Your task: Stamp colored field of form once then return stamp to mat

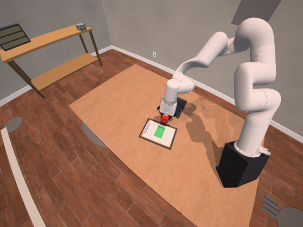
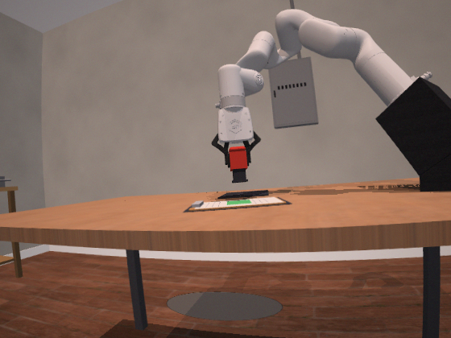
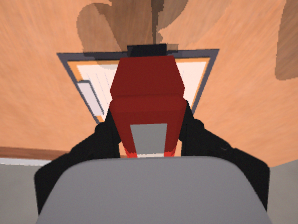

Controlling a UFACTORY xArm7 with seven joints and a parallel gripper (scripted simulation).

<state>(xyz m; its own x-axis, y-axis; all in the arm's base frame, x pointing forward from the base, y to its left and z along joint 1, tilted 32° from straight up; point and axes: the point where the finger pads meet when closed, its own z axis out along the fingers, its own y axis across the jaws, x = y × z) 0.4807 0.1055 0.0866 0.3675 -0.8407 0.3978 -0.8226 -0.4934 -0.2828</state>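
Red stamp (image 2: 237, 158) aloft above form (image 2: 258, 202)

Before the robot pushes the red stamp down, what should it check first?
1. End effector shut on the red block stamp: ok.
2. Stamp lifted off the dark flat mat: ok.
3. Stamp upright, not tipped: ok.
4. Stamp right over the green field of the white paper form: not ok, it hangs at the form's far edge.
5. Stamp's bottom touching the paper: not ok, it hangs high above.
6. Field free of a dark mark: ok.
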